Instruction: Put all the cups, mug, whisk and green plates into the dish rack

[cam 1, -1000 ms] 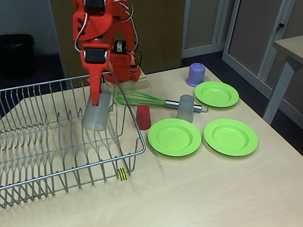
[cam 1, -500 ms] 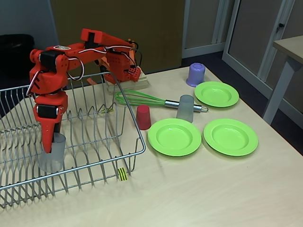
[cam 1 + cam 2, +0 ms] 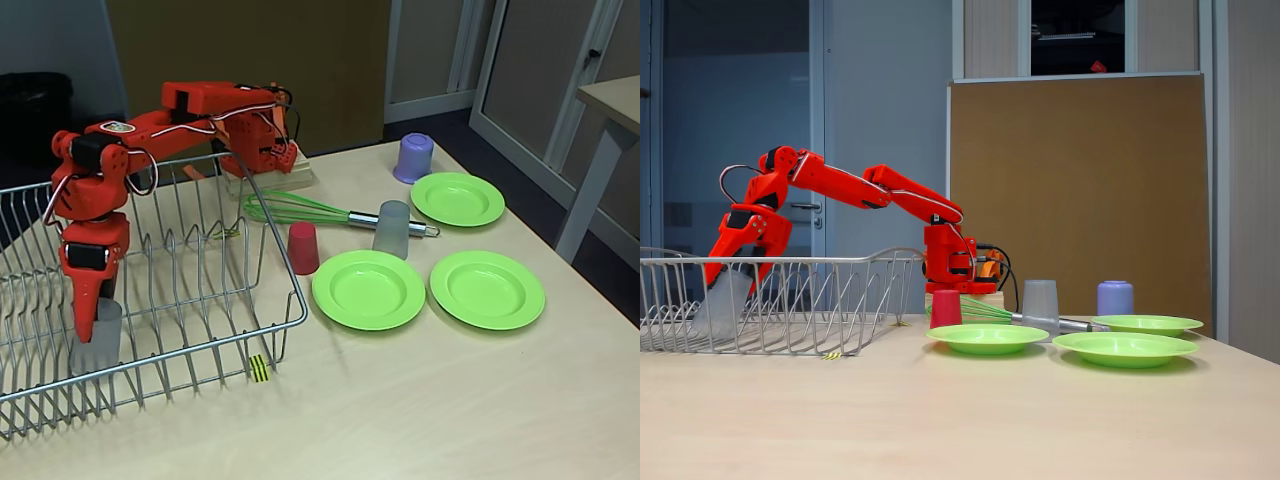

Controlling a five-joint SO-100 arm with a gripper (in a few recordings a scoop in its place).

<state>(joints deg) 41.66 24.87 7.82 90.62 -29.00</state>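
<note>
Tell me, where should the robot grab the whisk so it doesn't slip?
Probably the steel handle of the whisk, pinched from above across its width. It lies flat on the table, so the top is open. The green wires are springy and rounded, a poor hold. Grip near the wires: the grey cup stands against the handle's middle.

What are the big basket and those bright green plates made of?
The dish rack looks like thin metal wire with a shiny silver finish, since light glints off its bars. The three green plates look like smooth, slightly glossy plastic: an even lime colour with soft highlights on the rims. Neither can be confirmed by sight alone.
</note>
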